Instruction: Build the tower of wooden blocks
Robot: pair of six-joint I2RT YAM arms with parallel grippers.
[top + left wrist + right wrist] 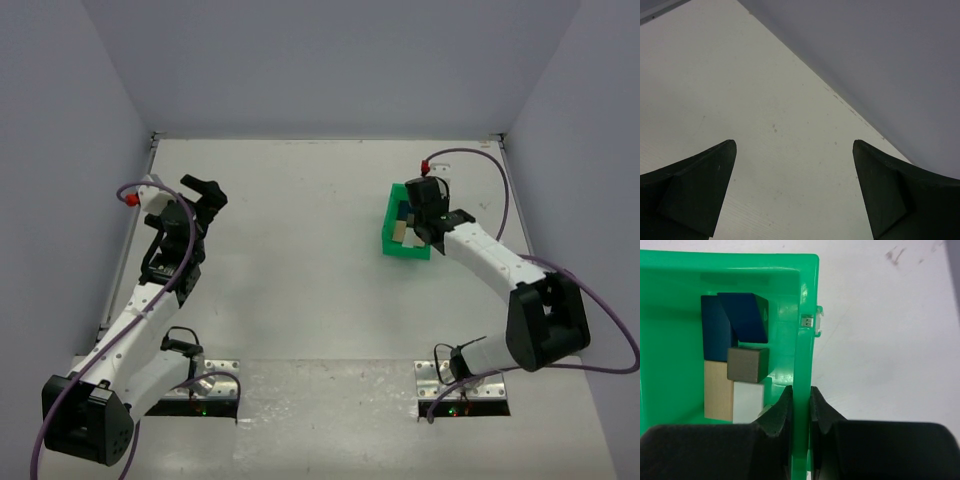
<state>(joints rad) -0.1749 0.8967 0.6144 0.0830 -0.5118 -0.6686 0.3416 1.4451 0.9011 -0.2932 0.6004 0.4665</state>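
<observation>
Right tool [801, 400]: pressed together on the right-hand wall of the green bin [803, 335]. One finger was inside the bin and the other outside, with the thin plastic wall pinched between the pads. In the top view the bin stood on the desk [300, 270] toward the far right. The right arm was stretched out to it from its base, and the tool covered the bin's right side.

Wood blocks [735, 360]: all inside the green bin, bunched together just left of the pinched wall, lying as a loose cluster on the bin floor.
- Two dark blue blocks [737, 320] lay at the end farthest from the tool; one showed a slanted face.
- A grey-brown cube [747, 364] came next, touching the blue ones. Whether it rested on top of its neighbours or beside them could not be told.
- A tan block [717, 390] and a white block [747, 401] lay side by side, nearest the tool.
- The white block lay just beside the inner finger; contact between them could not be told.

Left tool [205, 192]: spread wide, with nothing between the fingers [700, 185]. In its wrist view the two dark fingers sat in the bottom corners, with bare desk between them and the grey wall [880, 60] beyond. In the top view the left arm was at the far left of the desk, close to that wall and well apart from the bin.

A purple cable [475, 152] looped behind the right tool.
</observation>
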